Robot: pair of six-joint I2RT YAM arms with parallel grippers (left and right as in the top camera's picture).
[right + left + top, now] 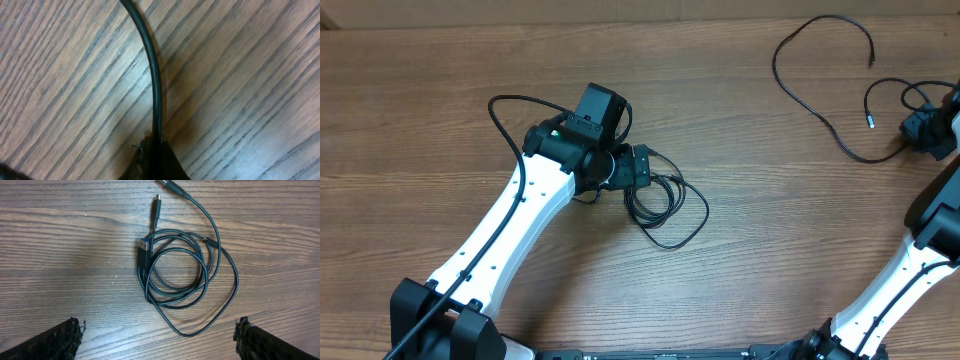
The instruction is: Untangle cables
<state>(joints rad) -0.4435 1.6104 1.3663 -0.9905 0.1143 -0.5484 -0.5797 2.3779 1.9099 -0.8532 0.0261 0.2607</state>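
A tangled coil of thin black cables (pixel 665 205) lies at mid-table. My left gripper (pixel 642 168) hovers over its upper left edge. In the left wrist view the coil (pixel 180 275) shows several loops and plug ends, and my left gripper (pixel 159 332) is open, its fingertips (pixel 70 335) wide apart and just short of the lowest loop. A separate long cable (pixel 820 70) snakes across the far right. My right gripper (pixel 920 128) sits partway along it near the table's right edge. In the right wrist view that gripper (pixel 156 145) is shut on the cable (pixel 152 75), which runs up from between the jaws.
The wooden table (pixel 770 260) carries nothing else. A thick black wire (pixel 505 120) arches off the left arm beside the coil. The right arm (pixel 920 260) stands along the right edge.
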